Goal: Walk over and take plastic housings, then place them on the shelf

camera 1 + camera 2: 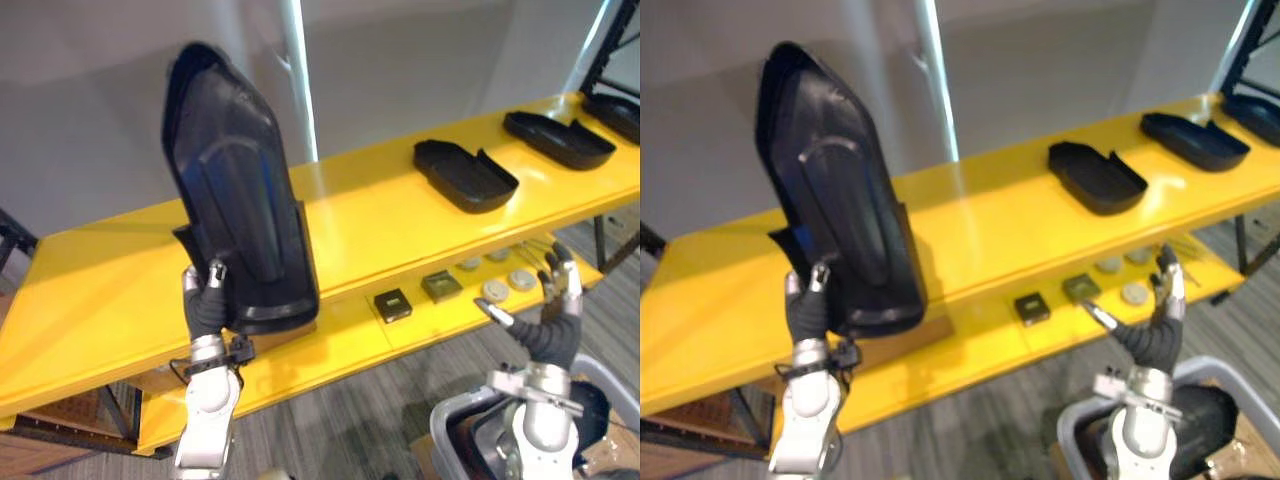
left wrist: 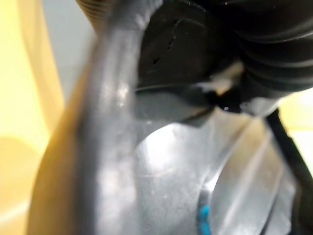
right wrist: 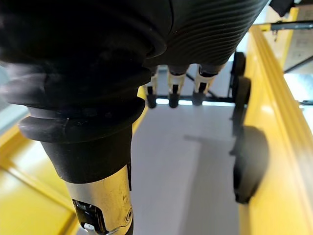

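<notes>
Your left hand [image 1: 207,305] grips a large black plastic housing [image 1: 235,180] by its lower end. The thumb is pressed onto the front face and the fingers are hidden behind the part. The housing stands upright, tapered end up, rising straight above the hand in front of the yellow two-tier shelf [image 1: 90,290]. Its bottom edge overlaps the front lip of the top tier, but you cannot tell whether the two touch. In the left wrist view the housing's glossy dark surface [image 2: 161,161] sits right up against the hand.

Your right hand [image 1: 552,318] is raised with its fingers straight and spread, thumb out to the side, and it holds nothing. The right wrist view shows the fingers [image 3: 172,83] in a straight row.

Just beyond the right hand's fingertips, grey round discs [image 1: 495,291] lie on the lower tier. Further toward your left hand lie a small olive square block [image 1: 441,286] and then a small black square block [image 1: 392,304].

Above and beyond the right hand, a shallow black housing [image 1: 463,175] lies flat on the top tier. A second flat housing [image 1: 557,138] lies past it, and a third flat housing [image 1: 615,110] lies at the shelf's far end. All three are well apart from your left hand.
</notes>
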Available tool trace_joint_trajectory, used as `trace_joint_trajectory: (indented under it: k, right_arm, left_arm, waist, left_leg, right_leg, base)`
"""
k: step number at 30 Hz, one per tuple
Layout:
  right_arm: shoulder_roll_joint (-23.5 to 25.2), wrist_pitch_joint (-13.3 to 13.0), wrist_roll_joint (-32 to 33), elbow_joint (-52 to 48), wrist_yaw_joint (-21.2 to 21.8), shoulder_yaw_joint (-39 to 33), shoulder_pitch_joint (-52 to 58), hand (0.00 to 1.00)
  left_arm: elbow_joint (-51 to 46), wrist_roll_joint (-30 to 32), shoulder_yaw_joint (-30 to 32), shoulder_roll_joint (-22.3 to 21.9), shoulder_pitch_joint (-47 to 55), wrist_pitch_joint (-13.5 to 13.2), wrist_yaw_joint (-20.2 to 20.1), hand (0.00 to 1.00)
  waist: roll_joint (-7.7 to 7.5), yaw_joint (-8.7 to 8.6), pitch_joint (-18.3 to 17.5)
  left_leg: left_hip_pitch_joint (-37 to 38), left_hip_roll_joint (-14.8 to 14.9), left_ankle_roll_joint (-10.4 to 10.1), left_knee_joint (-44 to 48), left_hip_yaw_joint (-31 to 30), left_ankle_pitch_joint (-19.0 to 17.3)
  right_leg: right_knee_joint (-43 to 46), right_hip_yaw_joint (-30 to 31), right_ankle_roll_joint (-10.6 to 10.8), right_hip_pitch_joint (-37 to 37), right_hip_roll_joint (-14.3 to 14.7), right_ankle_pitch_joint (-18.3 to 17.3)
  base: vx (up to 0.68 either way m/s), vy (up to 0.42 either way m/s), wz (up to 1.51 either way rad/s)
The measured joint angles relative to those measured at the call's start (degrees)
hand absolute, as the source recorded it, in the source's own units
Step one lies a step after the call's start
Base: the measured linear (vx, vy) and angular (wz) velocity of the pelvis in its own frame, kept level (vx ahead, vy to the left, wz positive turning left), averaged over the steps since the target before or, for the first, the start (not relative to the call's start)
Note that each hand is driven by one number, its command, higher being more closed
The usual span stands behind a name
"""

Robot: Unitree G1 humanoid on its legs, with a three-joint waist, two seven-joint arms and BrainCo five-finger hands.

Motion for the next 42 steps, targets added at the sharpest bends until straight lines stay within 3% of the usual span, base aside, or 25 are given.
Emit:
trace_joint_trajectory:
  k: [2,3,4,5,7,14,17,23,27,29,32,37,42]
  right_arm:
    - [1.2,0.0,-0.2,0.4,-0.3,0.5,0.7,0.0]
    - [1.9,0.1,-0.7,0.4,-0.3,0.6,0.8,0.0]
    - [2.2,0.1,-1.3,0.4,-0.3,0.8,0.6,0.0]
    - [2.9,0.1,-1.3,0.5,0.0,2.7,-0.2,0.0]
    - [3.0,0.1,-1.4,0.5,0.2,3.7,-0.4,0.0]
    - [3.0,0.3,-2.4,0.5,3.0,3.7,0.8,0.0]
    - [2.7,0.3,-2.3,-0.5,4.3,3.8,2.8,0.0]
    - [2.8,0.5,-2.1,-3.5,6.7,4.4,8.4,0.0]
    - [2.8,0.6,-2.2,-5.8,7.9,6.9,9.9,0.0]
    - [2.7,0.6,-2.1,-5.8,7.9,7.8,9.8,0.0]
    - [2.6,0.8,-2.1,-5.8,7.8,9.3,9.8,0.0]
    - [1.4,1.8,-2.3,-5.8,7.8,12.6,9.4,0.0]
    - [0.6,2.3,-2.3,-5.7,7.8,13.9,9.9,0.0]
  left_arm:
    - [-0.1,0.0,0.7,1.1,-0.2,0.0,0.1,1.0]
    - [-0.1,0.0,0.8,2.2,-0.9,0.0,0.1,1.0]
    - [-0.2,0.0,1.1,2.7,-1.2,0.0,0.1,1.0]
    - [-0.7,0.0,2.1,3.9,-1.1,0.1,0.1,1.0]
    - [-1.1,0.1,2.8,4.3,-1.1,0.1,0.0,1.0]
    - [-2.0,0.4,2.8,4.5,-3.7,1.5,-2.8,1.0]
    - [2.4,-0.2,2.7,5.0,-7.1,2.4,-3.9,1.0]
    - [15.4,-4.0,1.1,9.2,-20.5,7.5,-5.1,1.0]
    - [25.8,-7.5,0.7,10.2,-29.8,10.7,-5.5,1.0]
    - [30.5,-7.8,0.4,11.8,-33.8,11.6,-5.6,1.0]
    - [40.3,-13.6,-1.9,13.6,-40.9,13.2,-6.4,1.0]
    - [53.4,-16.0,-5.3,13.4,-47.5,14.1,-7.9,1.0]
    - [69.3,-15.7,-5.6,13.3,-53.6,18.1,-8.6,1.0]
  waist:
    - [-2.28,0.33,-0.3]
    - [-3.6,-0.3,-0.4]
    - [-4.11,-0.37,-0.4]
    - [-4.82,0.22,-0.5]
    - [-4.93,0.7,-0.6]
    - [-5.07,-0.43,-1.1]
    - [-4.5,-0.83,-2.8]
    - [-4.27,-1.6,-3.9]
    - [-4.47,-3.95,-4.2]
    - [-4.56,-4.15,-4.2]
    - [-4.59,-4.39,-4.2]
    - [-4.83,-5.04,-4.2]
    - [-5.6,-7.16,-3.8]
  left_leg:
    - [2.1,-1.1,-0.5,-2.1,2.0,0.6]
    - [2.4,-1.8,0.0,-2.5,2.9,0.3]
    - [2.6,-1.9,0.4,-2.4,3.8,0.0]
    - [3.6,-2.0,1.1,-2.7,7.0,-0.4]
    - [4.6,-2.1,1.3,-3.3,8.7,-0.5]
    - [8.1,-3.4,1.6,-8.2,9.7,-0.6]
    - [9.5,-3.4,1.7,-9.9,9.6,-0.3]
    - [10.7,-3.6,1.7,-10.8,9.2,0.1]
    - [11.5,-3.7,1.5,-13.2,7.8,2.0]
    - [11.6,-3.8,1.5,-13.9,8.0,2.7]
    - [11.6,-3.9,1.4,-14.6,8.0,3.5]
    - [11.3,-4.5,1.5,-16.0,7.7,5.2]
    - [11.5,-4.5,1.4,-17.7,6.7,6.9]
  right_leg:
    - [0.1,2.1,0.9,-0.2,-1.1,0.0]
    - [0.1,2.4,1.4,-0.3,-2.1,-0.4]
    - [0.1,2.9,1.6,-0.5,-2.3,-0.3]
    - [-0.2,4.1,3.4,-1.2,-2.7,0.9]
    - [-0.9,4.2,4.5,-1.1,-3.0,1.6]
    - [-6.0,3.2,4.9,1.6,-4.2,3.2]
    - [-6.5,2.2,4.9,2.6,-4.2,3.2]
    - [-6.9,1.8,4.9,3.9,-4.2,3.2]
    - [-6.8,0.4,4.9,4.2,-4.1,3.2]
    - [-6.8,0.5,4.7,3.7,-4.0,3.4]
    - [-6.9,0.5,4.5,3.5,-4.1,3.5]
    - [-8.4,0.3,3.9,3.4,-4.5,3.9]
    - [-8.4,-0.6,3.8,3.3,-4.4,4.0]
  base:
    - [0.23,0.143,-0.45]
    - [0.21,0.121,-0.21]
    - [0.21,0.14,-0.61]
    - [0.14,0.102,-0.72]
    - [0.12,0.076,-0.69]
    - [0.07,0.031,-0.09]
    - [0.05,-0.005,0.06]
    - [0.0,-0.003,0.03]
    - [-0.05,-0.023,0.14]
    - [-0.07,-0.027,-0.04]
    - [-0.09,-0.018,-0.02]
    - [-0.07,-0.006,0.03]
    - [-0.05,-0.016,0.08]
